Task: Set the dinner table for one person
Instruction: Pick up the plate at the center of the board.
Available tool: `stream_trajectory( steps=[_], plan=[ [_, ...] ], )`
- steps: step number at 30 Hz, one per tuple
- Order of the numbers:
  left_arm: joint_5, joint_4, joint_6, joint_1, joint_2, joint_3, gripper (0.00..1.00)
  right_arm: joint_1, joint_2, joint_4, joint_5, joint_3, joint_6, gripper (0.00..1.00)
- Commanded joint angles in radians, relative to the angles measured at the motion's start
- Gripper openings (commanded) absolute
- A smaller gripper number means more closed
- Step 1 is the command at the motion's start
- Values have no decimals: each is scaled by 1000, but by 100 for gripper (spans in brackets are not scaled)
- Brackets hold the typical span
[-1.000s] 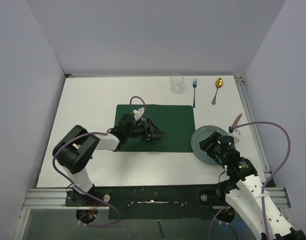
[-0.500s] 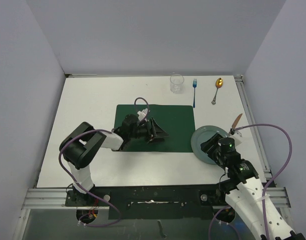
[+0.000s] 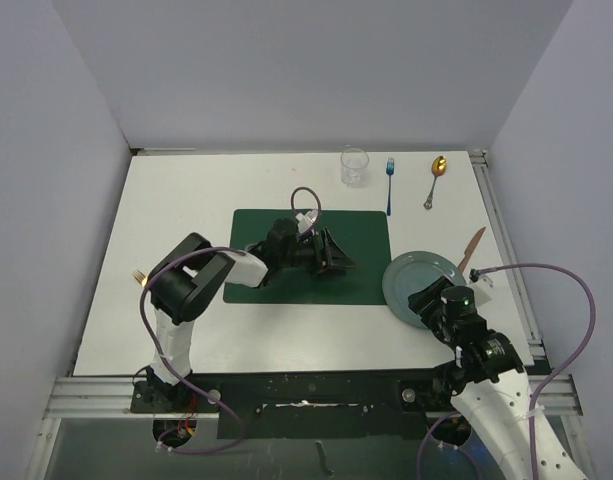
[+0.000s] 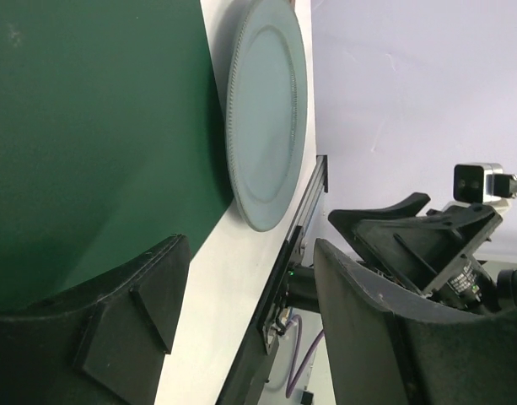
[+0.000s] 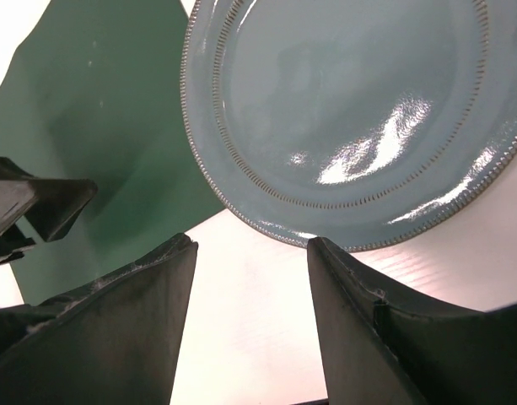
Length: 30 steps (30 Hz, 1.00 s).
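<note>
Left fingers were wide and empty over the green placemat. Right fingers were parted and empty at the blue plate, which sat on the white worktop. Risks: arms could collide, glossy rim could slip.

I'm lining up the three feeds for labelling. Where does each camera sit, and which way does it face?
Top external: above and behind the arms, looking down on the dinner table; both arms show, bases at bottom.
Left wrist: on the left gripper, low over the placemat, facing the plate; its open jaws frame the bottom.
Right wrist: on the right gripper, facing the plate from its near side; its open jaws frame the bottom.
Shared: both wrist views hold plate and placemat, and each catches the other gripper.
</note>
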Motion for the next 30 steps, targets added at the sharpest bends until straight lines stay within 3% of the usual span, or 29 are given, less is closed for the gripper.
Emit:
stream_trajectory(
  steps=[1, 13, 30],
  plan=[
    [30, 9, 21, -26, 56, 112, 58, -6, -38, -32, 27, -1, 54, 56],
    [5, -229, 129, -89, 159, 391, 58, -5, -38, -66, 42, -87, 131, 56],
    [-42, -397, 210, -153, 265, 542, 58, -7, 29, -76, 120, -54, 179, 56]
  ],
)
